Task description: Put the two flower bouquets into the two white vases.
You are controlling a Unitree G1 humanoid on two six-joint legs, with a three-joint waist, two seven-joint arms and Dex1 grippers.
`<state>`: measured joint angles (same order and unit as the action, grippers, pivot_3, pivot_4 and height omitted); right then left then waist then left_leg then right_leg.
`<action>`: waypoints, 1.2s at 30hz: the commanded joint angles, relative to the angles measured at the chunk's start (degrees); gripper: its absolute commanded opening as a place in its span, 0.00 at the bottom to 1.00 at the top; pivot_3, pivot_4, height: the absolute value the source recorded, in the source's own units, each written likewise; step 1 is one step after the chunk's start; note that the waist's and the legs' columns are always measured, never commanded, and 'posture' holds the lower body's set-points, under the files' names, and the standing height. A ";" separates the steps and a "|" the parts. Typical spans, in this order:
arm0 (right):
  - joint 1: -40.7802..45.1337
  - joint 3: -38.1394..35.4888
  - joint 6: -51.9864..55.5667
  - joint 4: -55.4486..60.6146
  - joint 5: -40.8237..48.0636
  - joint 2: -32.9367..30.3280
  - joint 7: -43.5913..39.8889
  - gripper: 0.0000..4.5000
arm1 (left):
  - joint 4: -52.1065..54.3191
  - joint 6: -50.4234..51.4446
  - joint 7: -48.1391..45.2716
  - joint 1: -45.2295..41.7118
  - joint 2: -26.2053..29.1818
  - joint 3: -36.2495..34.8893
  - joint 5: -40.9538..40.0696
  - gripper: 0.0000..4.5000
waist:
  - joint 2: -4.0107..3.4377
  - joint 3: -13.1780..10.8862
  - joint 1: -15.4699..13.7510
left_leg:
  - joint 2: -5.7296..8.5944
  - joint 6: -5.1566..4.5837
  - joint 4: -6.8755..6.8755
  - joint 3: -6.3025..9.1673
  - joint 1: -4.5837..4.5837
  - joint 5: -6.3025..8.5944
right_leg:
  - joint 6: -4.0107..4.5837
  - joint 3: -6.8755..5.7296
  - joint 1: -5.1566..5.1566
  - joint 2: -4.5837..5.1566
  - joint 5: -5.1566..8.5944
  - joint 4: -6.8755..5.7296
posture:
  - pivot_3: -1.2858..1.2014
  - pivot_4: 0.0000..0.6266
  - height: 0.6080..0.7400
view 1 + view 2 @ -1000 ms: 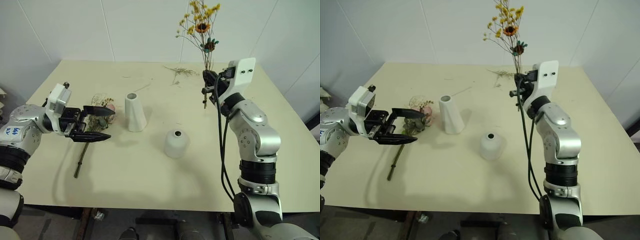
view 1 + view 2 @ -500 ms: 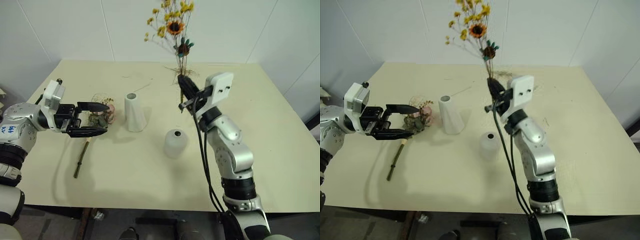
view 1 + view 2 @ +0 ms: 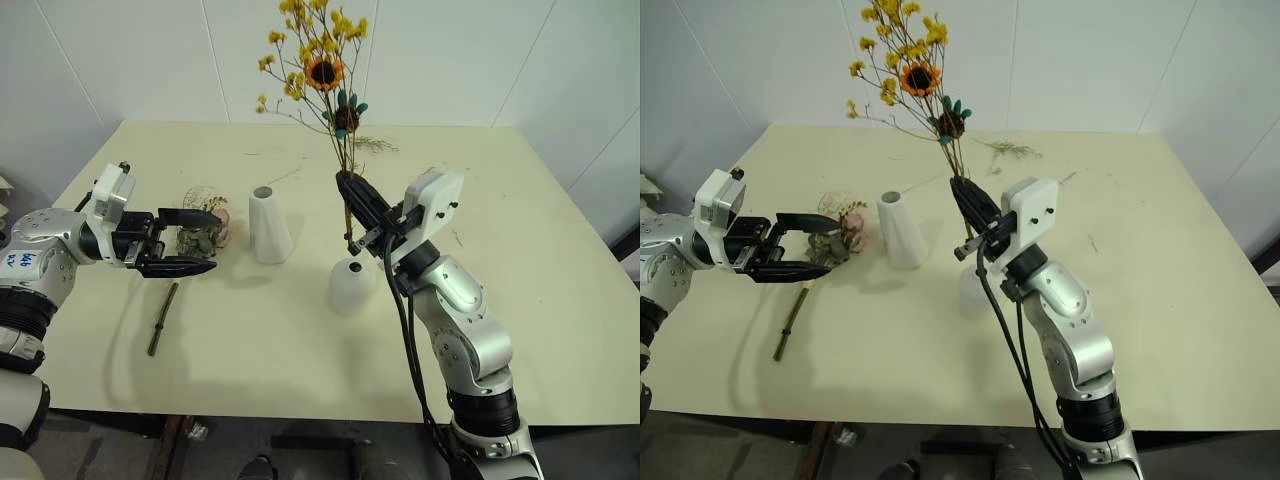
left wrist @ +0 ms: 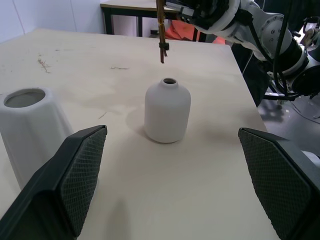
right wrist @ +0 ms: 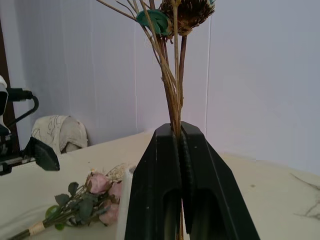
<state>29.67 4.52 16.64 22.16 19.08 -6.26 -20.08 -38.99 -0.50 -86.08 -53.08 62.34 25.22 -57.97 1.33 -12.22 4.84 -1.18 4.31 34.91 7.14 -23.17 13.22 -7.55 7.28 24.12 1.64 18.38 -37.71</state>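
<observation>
Yellow bouquet (image 3: 318, 70), top blossoms beyond frame edge

The right hand (image 3: 352, 200) carries the yellow bouquet (image 3: 318, 72) leftward and nearer; its stem ends now hang just above the short vase (image 3: 350, 283).

Beige table (image 3: 250, 340), scuffed and flecked with bits of dried plant. Loose dried twigs (image 3: 372, 145) near far edge, more thin scraps (image 3: 285, 177) by the middle. White panelled wall (image 3: 130, 60) behind. Dark-framed furniture (image 4: 120, 12) in left wrist view.
</observation>
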 commanded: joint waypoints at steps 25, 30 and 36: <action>-5.36 1.52 -6.45 -1.35 -0.46 -0.09 -1.84 0.01 | -0.24 -0.28 -6.42 -1.56 -0.08 -0.51 0.03 1.00 | 0.00 0.00 -0.02 | -0.01 0.00 0.01 0.00 0.01 0.00 | 0.01 0.00 0.00 -0.02 0.01 -0.01 | 0.52 0.24 1.00; -4.75 1.20 -8.31 -4.46 -0.64 0.41 -2.04 0.01 | 0.46 0.31 -6.42 -1.56 -0.08 -0.62 -0.25 1.00 | 0.00 0.00 -0.05 | -0.01 0.00 0.01 0.00 0.01 0.00 | 0.01 0.00 0.00 -0.02 0.01 -0.02 | 0.52 0.24 1.00; -5.11 0.65 -10.67 -7.24 -1.10 0.35 -2.77 0.01 | 0.47 0.97 -6.42 -2.02 -0.03 -0.78 -0.22 1.00 | 0.00 0.00 -0.04 | -0.01 0.00 0.01 0.00 0.01 0.00 | 0.01 0.00 0.00 -0.02 0.01 -0.02 | 0.52 0.24 1.00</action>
<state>24.08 5.84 7.58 14.40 18.06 -6.19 -22.37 -38.94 0.29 -86.08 -53.38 61.66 25.34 -57.89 1.34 -12.22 4.80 -1.20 4.31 34.92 7.14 -23.16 13.22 -7.54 7.28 24.11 1.61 18.39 -37.73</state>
